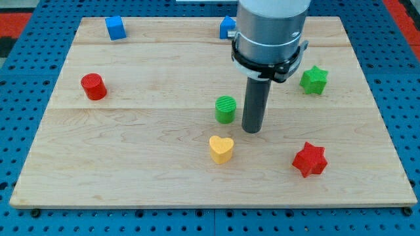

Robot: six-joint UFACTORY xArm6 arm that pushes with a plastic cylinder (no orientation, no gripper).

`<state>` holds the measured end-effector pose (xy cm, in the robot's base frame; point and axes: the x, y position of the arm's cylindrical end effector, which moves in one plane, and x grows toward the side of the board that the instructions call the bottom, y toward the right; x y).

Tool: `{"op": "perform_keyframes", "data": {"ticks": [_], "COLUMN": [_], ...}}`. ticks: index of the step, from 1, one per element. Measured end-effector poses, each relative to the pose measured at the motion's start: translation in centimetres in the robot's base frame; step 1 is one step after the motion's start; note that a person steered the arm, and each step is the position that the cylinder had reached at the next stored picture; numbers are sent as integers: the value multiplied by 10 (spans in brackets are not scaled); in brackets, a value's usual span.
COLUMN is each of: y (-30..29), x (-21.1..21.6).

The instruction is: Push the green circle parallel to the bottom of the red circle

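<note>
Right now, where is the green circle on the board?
The green circle stands near the board's middle, just left of my tip in the view, with the yellow heart below it and the red circle far to the view's left.

Pale wooden board [131, 164]. Red circle [94, 86], green circle [225, 109] with ribbed top, yellow heart [221, 149], red star [310, 159], green star [314, 80], two blue blocks [115, 27] [227, 27]; dark tip [252, 130].
</note>
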<state>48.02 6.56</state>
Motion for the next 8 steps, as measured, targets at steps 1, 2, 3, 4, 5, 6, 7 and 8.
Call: {"op": "perform_keyframes", "data": {"ticks": [1,2,3,4,5,6,7,8], "y": [-44,-96,-76,-124,-190,-205,-201,-133], "x": [-23,-25,-80,-89,-59,-37,-78,-94]}}
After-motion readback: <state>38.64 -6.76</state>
